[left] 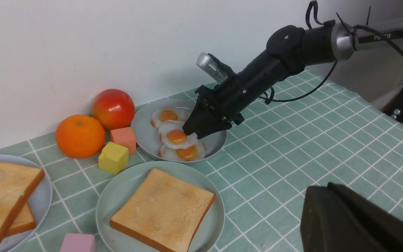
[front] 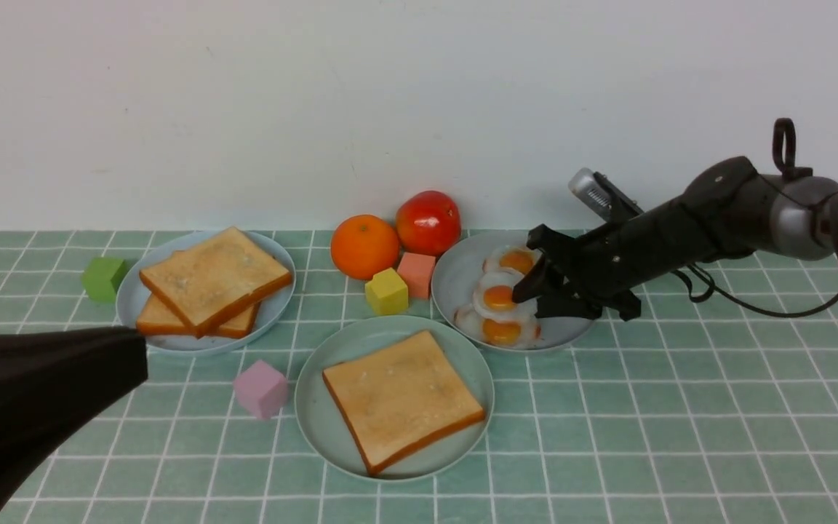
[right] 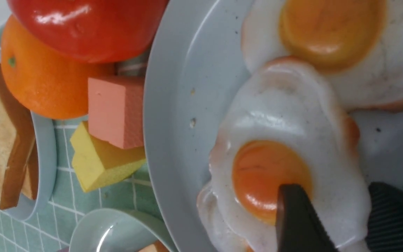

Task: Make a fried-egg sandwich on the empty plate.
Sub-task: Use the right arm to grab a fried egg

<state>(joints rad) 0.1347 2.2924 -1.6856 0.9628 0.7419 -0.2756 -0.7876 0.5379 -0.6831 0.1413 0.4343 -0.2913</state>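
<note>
Black left gripper [front: 139,355] is sitting nearest, at 8 o'clock from the mint-green plate [front: 315,407], claw pinched closed, holding nothing, off the food. Mint-green plate is lying front-centre, carrying one toast slice [front: 401,397] flat, golden face up. Base layer is looking done; no egg, no top slice on it yet. Pink cube [front: 261,389] is sitting just beside that plate at 9 o'clock.

Going back: light-blue plate [front: 126,309] at 10 o'clock is holding two spare toast slices [front: 212,276], stacked, with a green cube [front: 104,278] near its rim. Yellow cube [front: 387,291] and salmon cube [front: 417,273] are sitting at 12, orange [front: 364,246] and red fruit [front: 428,222] behind them by the wall.

Grey plate [front: 452,280] at 1 o'clock is carrying three fried eggs, overlapping in a row. Right gripper [front: 528,295] is hovering low over the middle egg [front: 497,297], claw half open: one finger over the yolk's edge, the other out past the white, nothing pinched.

You're working the egg pick, I'd judge. Next you'll be needing to close on that egg's rim only, lift it clear of its overlapping neighbours, then carry it toward 7 o'clock onto the toast. Glossy white is looking slippery, so grip deep.
</note>
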